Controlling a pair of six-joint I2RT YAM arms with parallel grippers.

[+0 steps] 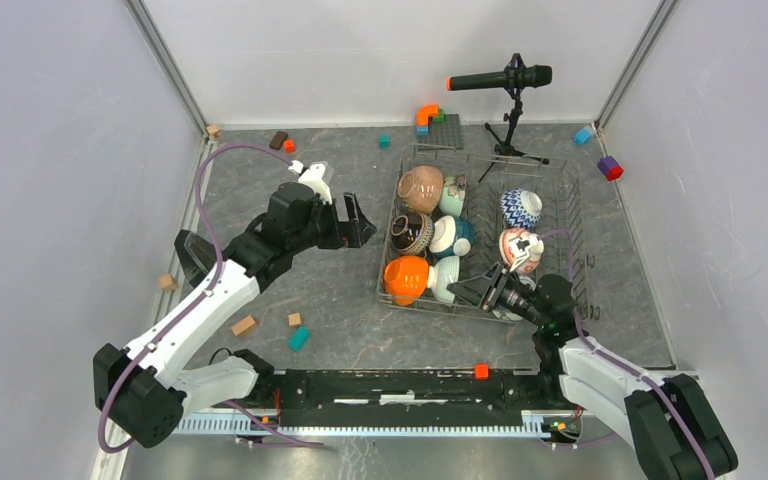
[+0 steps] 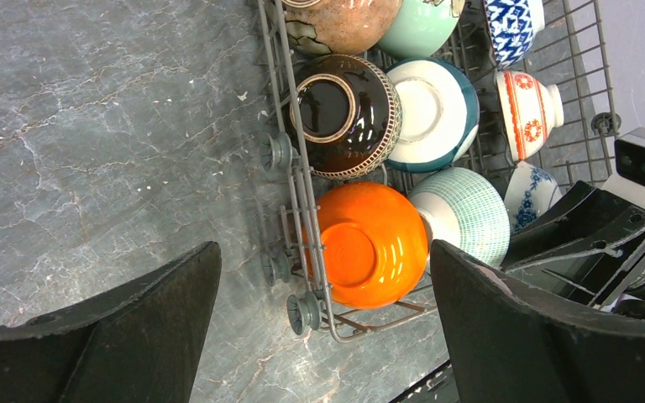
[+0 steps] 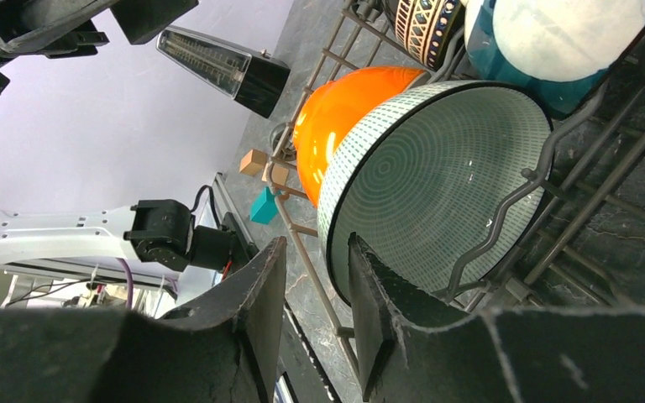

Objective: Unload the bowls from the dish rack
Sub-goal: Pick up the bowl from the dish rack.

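9 bowls (image 1: 406,279) on edge in rack (image 1: 484,230) right of centre on grey marbled table (image 1: 340,290), most feet pointing left, plain grey walls (image 1: 60,150); left gripper (image 1: 355,222) released beside rack, right gripper (image 1: 465,288) narrowed astride green bowl (image 3: 437,168) rim, grasp unclear.

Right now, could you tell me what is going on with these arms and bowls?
The right gripper, jaws slightly apart, is at the rim of the green-checked bowl at the near edge of the dish rack, beside the orange bowl, gripping nothing yet. The left gripper hovers wide open over the table just left of the rack. Every bowl in view sits in the rack; none is unloaded.
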